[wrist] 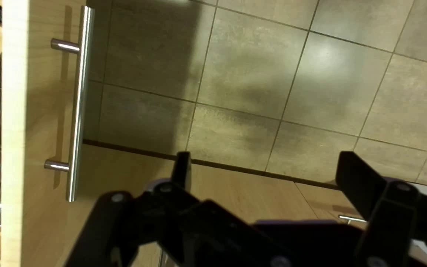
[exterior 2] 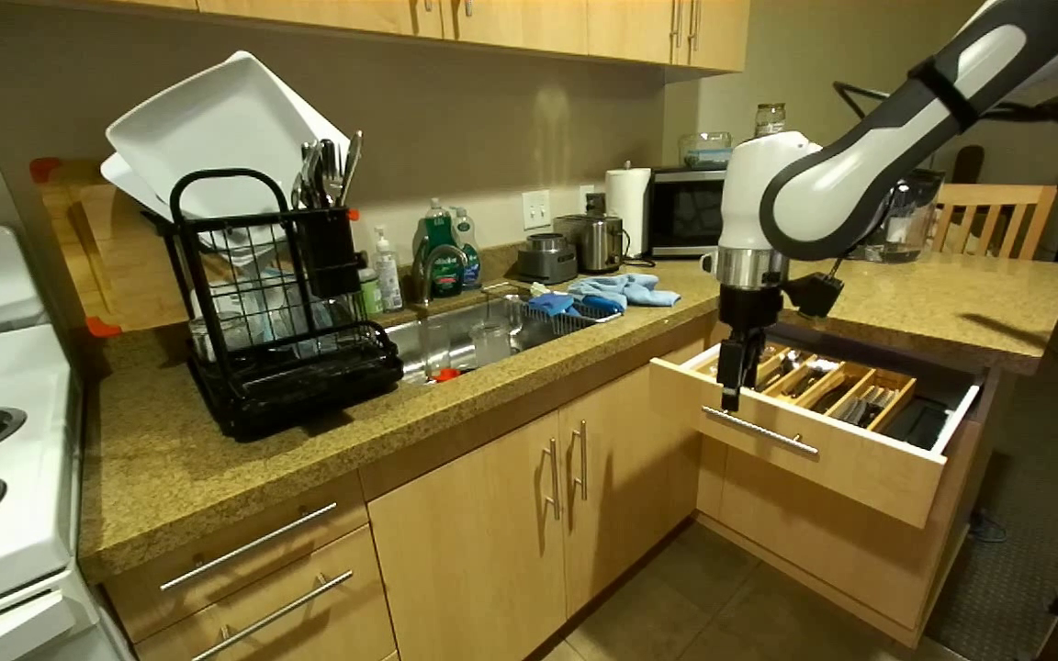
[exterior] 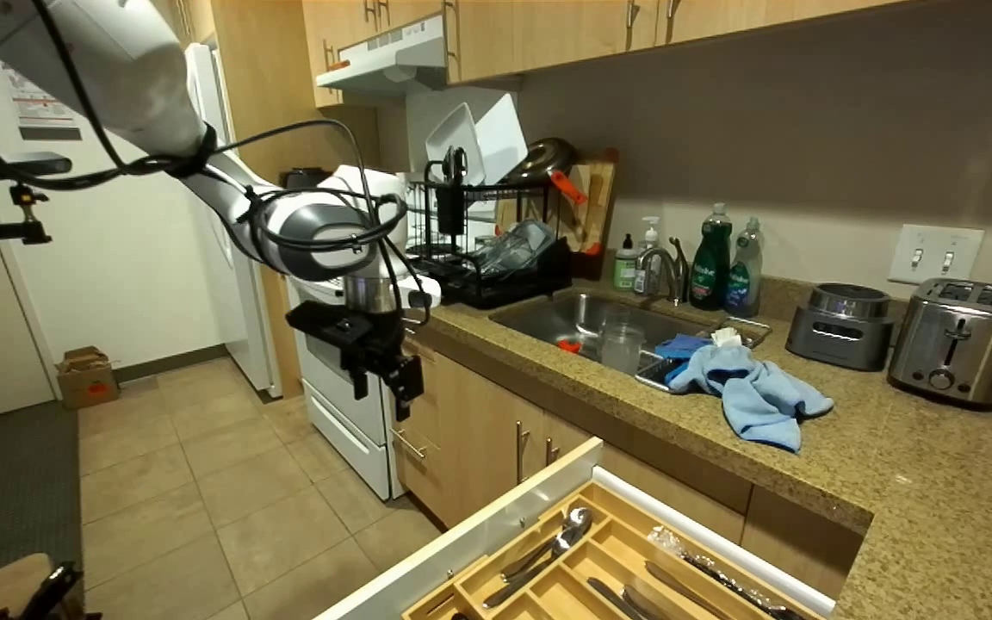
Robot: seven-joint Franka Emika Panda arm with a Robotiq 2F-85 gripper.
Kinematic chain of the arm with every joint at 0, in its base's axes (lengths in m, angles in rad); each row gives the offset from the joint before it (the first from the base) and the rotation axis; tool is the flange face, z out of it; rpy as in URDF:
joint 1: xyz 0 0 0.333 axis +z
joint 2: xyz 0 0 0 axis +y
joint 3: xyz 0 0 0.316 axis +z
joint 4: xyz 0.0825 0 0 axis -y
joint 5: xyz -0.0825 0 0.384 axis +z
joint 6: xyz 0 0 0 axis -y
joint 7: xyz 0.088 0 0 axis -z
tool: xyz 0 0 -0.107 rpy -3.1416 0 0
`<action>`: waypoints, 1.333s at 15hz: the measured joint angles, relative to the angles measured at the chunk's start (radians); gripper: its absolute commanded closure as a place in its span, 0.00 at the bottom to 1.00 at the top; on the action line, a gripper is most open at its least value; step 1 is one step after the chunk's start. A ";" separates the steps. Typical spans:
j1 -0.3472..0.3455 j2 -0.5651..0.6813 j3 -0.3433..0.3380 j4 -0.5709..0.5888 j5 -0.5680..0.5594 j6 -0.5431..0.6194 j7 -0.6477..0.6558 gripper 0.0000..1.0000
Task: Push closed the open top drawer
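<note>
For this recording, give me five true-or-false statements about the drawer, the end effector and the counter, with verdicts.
1. The wide light-wood drawer, with its long silver bar handle, stands open. True.
2. Shiny metal spoons lie inside it, in a divided wooden tray. True.
3. The handle is gripped. False: the black two-fingered end effector is open and apart from it.
4. The boxy shiny steel toaster stands on the speckled tan stone counter. True.
5. The end effector is inside the drawer. False: it is outside, clear of the drawer's front.
</note>
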 measured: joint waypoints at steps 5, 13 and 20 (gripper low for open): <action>-0.002 0.149 -0.005 0.100 -0.096 0.018 0.072 0.00; -0.014 0.340 -0.065 0.226 -0.179 0.023 0.121 0.00; -0.006 0.425 -0.147 0.294 -0.265 0.040 0.310 0.00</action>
